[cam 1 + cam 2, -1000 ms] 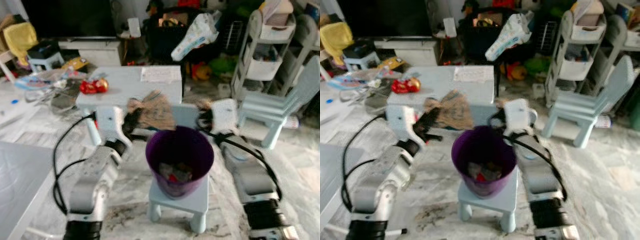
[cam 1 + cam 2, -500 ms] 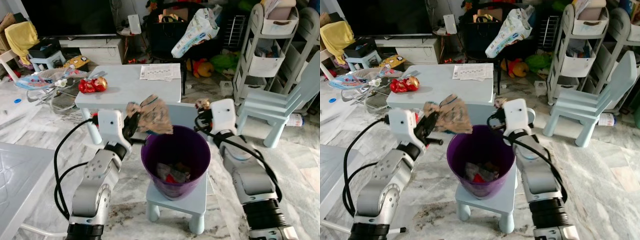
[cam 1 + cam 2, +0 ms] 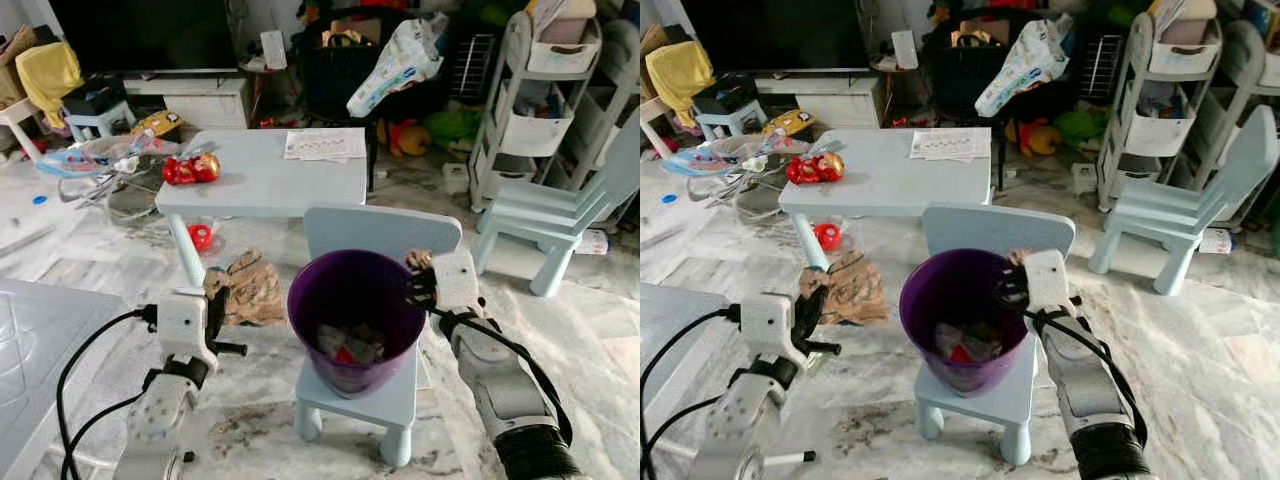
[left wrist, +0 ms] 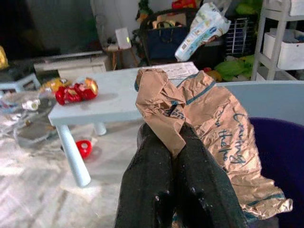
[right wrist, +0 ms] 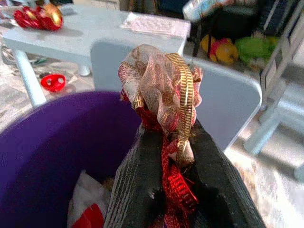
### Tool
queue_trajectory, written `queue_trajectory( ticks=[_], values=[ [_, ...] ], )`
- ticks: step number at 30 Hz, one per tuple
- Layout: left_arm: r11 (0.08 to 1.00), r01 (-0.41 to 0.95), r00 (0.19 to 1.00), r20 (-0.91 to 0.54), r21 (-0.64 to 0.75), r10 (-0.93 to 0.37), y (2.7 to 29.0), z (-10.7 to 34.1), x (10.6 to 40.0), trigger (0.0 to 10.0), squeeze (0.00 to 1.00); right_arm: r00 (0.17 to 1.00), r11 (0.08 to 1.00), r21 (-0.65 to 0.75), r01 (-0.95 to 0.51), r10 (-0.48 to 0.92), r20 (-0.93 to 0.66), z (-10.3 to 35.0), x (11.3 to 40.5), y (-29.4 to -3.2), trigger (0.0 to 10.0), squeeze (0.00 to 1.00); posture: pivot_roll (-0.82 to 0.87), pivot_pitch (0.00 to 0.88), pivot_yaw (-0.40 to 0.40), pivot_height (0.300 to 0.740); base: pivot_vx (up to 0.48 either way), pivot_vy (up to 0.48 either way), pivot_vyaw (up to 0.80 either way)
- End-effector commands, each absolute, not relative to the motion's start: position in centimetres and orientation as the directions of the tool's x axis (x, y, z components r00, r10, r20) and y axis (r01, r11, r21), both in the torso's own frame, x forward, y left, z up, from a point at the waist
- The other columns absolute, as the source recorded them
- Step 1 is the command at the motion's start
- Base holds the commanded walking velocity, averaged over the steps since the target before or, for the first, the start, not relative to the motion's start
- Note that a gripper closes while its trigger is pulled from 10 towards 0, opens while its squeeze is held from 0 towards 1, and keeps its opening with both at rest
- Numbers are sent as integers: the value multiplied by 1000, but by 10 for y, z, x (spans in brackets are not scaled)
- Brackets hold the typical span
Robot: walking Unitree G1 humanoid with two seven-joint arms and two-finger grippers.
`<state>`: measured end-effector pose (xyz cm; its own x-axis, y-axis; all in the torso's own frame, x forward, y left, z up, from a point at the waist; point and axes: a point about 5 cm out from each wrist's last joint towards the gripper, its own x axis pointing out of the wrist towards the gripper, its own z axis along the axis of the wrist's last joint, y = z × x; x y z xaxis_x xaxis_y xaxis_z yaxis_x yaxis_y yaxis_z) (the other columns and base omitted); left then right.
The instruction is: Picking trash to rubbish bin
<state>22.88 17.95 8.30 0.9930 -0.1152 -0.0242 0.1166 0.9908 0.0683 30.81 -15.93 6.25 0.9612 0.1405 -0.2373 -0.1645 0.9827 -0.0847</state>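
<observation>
A purple bin (image 3: 355, 300) stands on a small light-blue chair (image 3: 385, 232) and holds some trash (image 3: 345, 345). Left of the bin and low, my left gripper (image 3: 222, 298) is shut on a crumpled brown paper bag (image 3: 250, 290); in the left wrist view the paper bag (image 4: 204, 123) drapes over the black fingers (image 4: 152, 175). At the bin's right rim, my right gripper (image 3: 418, 287) is shut on a red and gold wrapper (image 5: 161, 90), which sits just above the rim.
Behind the bin a light-blue table (image 3: 260, 185) carries a red toy (image 3: 190, 170) and a paper sheet (image 3: 323, 145). A red ring (image 3: 200, 237) lies under it. Another light-blue chair (image 3: 540, 215) and a white shelf cart (image 3: 545, 90) stand right. A white surface (image 3: 40, 340) is at lower left.
Both arms have dropped and drawn back. The left gripper with the paper bag went from above the bin's left rim to low beside it. The right gripper sank to the right rim.
</observation>
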Motion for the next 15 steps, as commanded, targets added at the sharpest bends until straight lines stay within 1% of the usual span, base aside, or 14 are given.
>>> queue_trajectory(
  ticks=[1, 4, 8, 9, 12, 13, 14, 15],
  values=[
    [987, 127, 992, -13, 102, -126, 183, 85, 222, 0, 0, 964, 988, -51, -146, 130, -231, 59, 311, -164, 10000, 0, 75, 52, 76, 740, 0, 0, 0],
    [983, 135, 991, -33, 120, -132, 188, 82, 210, 0, 0, 960, 986, -33, -161, 148, -239, 54, 314, -166, 10000, 0, 99, 61, 85, 740, 0, 0, 0],
    [981, 138, 990, -48, 133, -132, 191, 82, 207, 0, 0, 950, 987, -1, -161, 154, -270, 48, 320, -164, 10000, 0, 116, 68, 93, 740, 0, 0, 0],
    [983, 131, 991, -52, 132, -125, 193, 83, 204, 0, 0, 945, 987, 18, -160, 159, -287, 45, 322, -161, 10000, 0, 132, 75, 95, 740, 0, 0, 0],
    [981, 139, 990, -52, 135, -133, 194, 84, 202, 0, 0, 934, 984, 19, -179, 177, -310, 41, 325, -155, 10000, 0, 152, 80, 95, 740, 0, 0, 0],
    [979, 149, 988, -53, 139, -143, 196, 85, 199, 0, 0, 927, 980, 42, -192, 195, -321, 40, 327, -150, 10000, 0, 174, 84, 94, 740, 0, 0, 0],
    [977, 155, 987, -56, 145, -148, 197, 86, 197, 0, 0, 921, 979, 55, -195, 202, -332, 39, 329, -146, 10000, 867, 180, 86, 92, 740, 0, 0, 0],
    [977, 155, 987, -57, 146, -148, 197, 87, 197, 0, 0, 920, 979, 56, -195, 202, -334, 39, 329, -146, 10000, 867, 180, 86, 92, 740, 0, 0, 0]
  ],
)
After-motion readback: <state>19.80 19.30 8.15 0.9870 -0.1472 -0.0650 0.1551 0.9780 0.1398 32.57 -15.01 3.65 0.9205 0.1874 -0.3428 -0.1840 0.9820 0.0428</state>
